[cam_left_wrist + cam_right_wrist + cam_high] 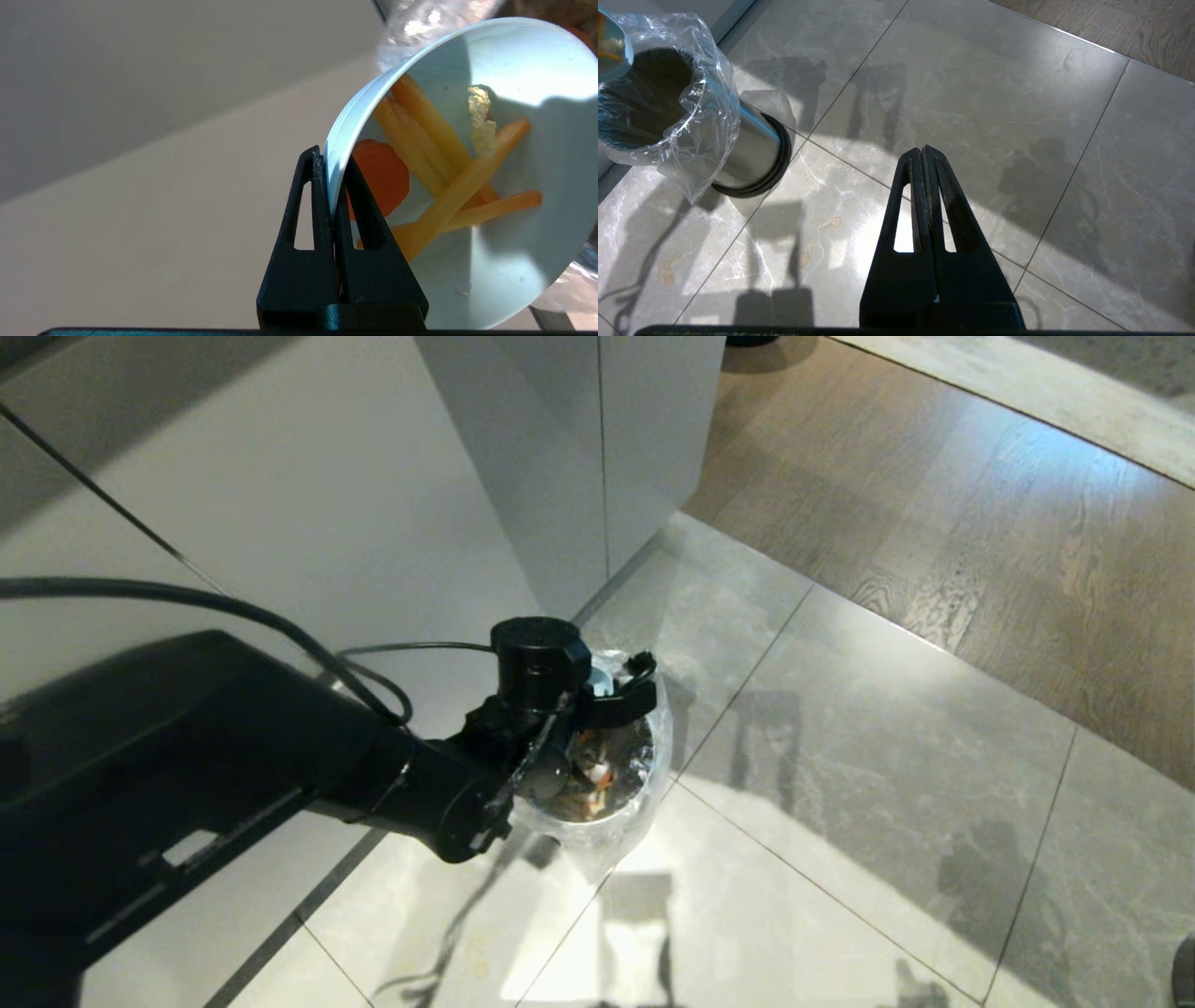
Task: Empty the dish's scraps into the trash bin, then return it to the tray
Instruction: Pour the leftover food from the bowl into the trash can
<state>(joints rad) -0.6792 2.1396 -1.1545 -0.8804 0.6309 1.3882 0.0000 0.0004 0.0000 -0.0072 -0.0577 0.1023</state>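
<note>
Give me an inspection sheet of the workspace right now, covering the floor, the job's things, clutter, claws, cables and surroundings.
Surface: grey marble floor tiles, glossy, with sun patches and shadows.
Job's things: dish held roughly upright over the trash bin; scraps, orange and yellow strips, are inside the dish; bin has a clear bag over its rim; tray nothing seen.
Clutter: nothing seen on the floor beyond faint round stains.
Claws: left claw shut on the dish's rim, above the bin; right claw shut, empty, over bare tiles.
Cables: black cable runs along the left arm to its wrist.
Surroundings: white cabinet behind the bin; wooden flooring beyond the tiles.
</note>
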